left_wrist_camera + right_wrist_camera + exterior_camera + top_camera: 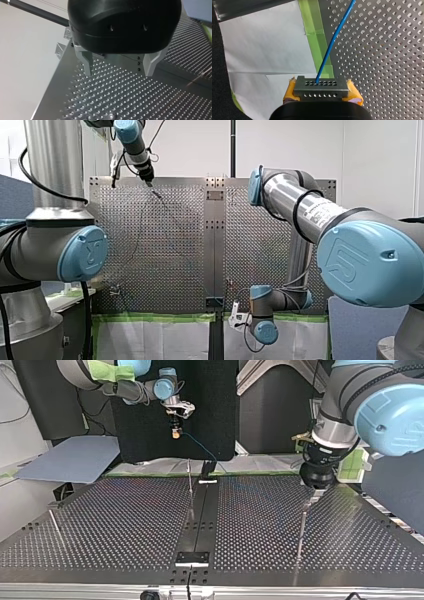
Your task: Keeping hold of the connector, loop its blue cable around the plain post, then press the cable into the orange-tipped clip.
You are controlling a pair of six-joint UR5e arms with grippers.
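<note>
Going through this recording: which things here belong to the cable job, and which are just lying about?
Job: connector, blue cable, right gripper shut on the connector, posts (which is orange-tipped, cannot tell).
Lying about: green tape, white paper, grey sheet, left gripper, open and empty.

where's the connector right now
In the right wrist view, the connector is clamped between the yellow pads of my right gripper, by the green tape at the table's edge.

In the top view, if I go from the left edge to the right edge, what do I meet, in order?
Thin post at the table's left → my right gripper, holding the connector → middle post → black block → my left gripper. The right-hand post overlaps that gripper, so I leave it out.
</note>
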